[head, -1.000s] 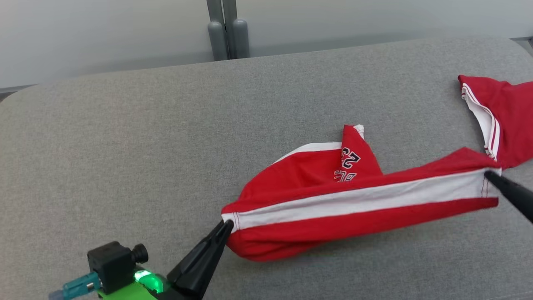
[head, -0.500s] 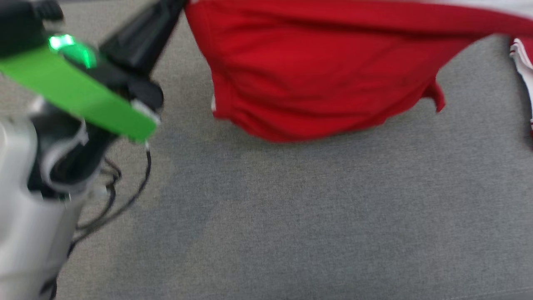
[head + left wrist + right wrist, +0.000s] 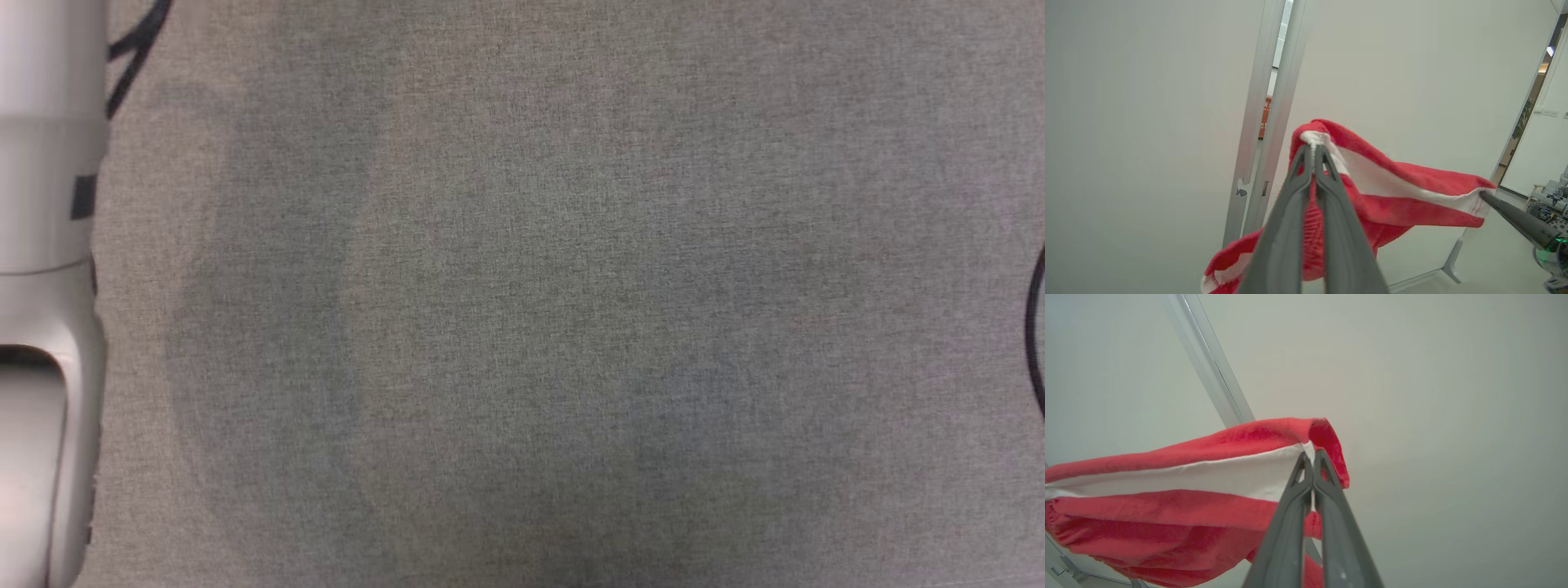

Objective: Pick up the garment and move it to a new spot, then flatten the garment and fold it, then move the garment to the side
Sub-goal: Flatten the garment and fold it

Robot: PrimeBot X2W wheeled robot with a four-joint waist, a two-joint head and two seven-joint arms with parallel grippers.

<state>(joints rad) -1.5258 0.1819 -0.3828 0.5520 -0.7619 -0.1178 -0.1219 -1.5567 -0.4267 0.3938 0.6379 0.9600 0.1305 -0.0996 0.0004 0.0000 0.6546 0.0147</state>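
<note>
The garment (image 3: 1404,192) is red with a broad white stripe and hangs stretched in the air between my two grippers. In the left wrist view my left gripper (image 3: 1314,148) is shut on one bunched corner at the stripe's end. The right gripper (image 3: 1484,195) pinches the far corner at the right of that view. In the right wrist view the right gripper (image 3: 1312,455) is shut on the stripe's end, and the garment (image 3: 1167,473) sags away to the left. The head view looks down on a bare grey cushion (image 3: 522,294), with my pale left forearm (image 3: 41,245) at its left edge.
A pale wall with a grey metal post (image 3: 1265,102) stands behind the hanging cloth; the post (image 3: 1208,363) also crosses the right wrist view. A doorway to another room (image 3: 1547,122) opens at the far right. A dark cable (image 3: 1037,327) curves at the head view's right edge.
The head camera has swung down onto bare cushion. A second ago the garment lay on the cushion with both grippers on its ends; it now hangs lifted between them.
</note>
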